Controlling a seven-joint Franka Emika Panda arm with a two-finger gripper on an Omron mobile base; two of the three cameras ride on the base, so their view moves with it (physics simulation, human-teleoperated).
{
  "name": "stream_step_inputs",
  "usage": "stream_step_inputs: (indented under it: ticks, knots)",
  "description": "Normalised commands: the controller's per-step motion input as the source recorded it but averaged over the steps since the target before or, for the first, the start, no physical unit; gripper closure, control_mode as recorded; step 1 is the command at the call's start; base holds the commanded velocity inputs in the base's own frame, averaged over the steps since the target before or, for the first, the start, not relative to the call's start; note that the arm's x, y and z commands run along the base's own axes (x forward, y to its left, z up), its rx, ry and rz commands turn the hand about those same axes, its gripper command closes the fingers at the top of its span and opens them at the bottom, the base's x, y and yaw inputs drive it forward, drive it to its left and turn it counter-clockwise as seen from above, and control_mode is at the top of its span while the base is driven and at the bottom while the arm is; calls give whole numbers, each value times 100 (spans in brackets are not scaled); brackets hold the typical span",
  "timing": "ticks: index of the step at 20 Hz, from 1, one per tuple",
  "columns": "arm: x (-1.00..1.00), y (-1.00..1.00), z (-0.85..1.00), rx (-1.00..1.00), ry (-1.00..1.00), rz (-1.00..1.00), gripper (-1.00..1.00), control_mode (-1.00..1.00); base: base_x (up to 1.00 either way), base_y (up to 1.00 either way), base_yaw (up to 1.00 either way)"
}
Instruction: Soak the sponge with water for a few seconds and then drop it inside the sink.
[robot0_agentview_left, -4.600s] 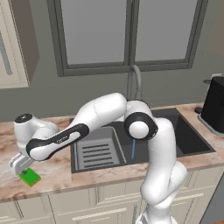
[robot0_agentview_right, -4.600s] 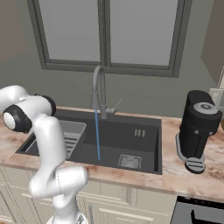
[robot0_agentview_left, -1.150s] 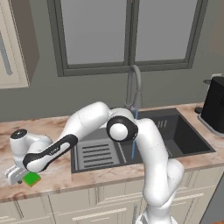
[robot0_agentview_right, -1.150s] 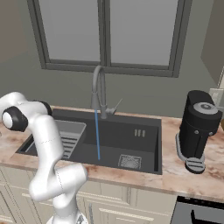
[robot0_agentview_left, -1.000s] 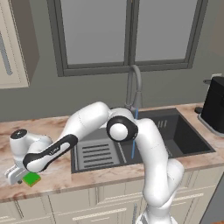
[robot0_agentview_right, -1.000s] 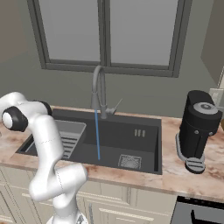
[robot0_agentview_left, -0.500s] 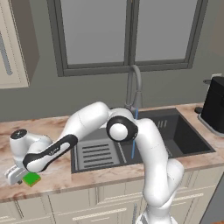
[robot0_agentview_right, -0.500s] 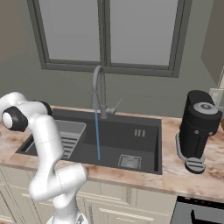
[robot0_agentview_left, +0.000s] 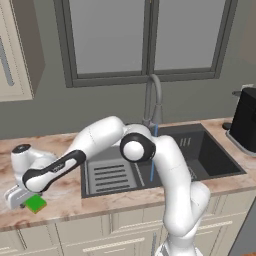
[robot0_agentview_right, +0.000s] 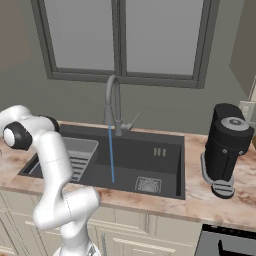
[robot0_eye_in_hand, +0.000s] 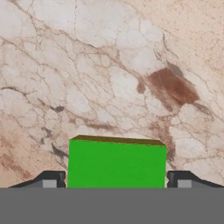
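Straddling sponge (robot0_eye_in_hand: 116, 162), end effector (robot0_eye_in_hand: 116, 179); contact unclear.

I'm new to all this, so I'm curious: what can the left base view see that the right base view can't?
Left base view: the green sponge on the counter left of the sink, with the gripper down at it. Right base view: the sink's drain grate and the top of the black coffee machine. Both share the sink, the faucet, the water, the window and the arm.

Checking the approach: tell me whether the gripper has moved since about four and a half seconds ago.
Yes. In the left base view the gripper has come down and toward the counter's front edge, now low at the sponge, farther from the sink.
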Motion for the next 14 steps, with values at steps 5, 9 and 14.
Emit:
stream_step_inputs:
  ticks: [5, 9, 14]
  knots:
    - [0, 0, -4, 0, 1, 0, 100, -100, 0, 0, 0]
    - [0, 0, 0, 0, 0, 0, 100, -100, 0, 0, 0]
    - [0, 0, 0, 0, 0, 0, 100, -100, 0, 0, 0]
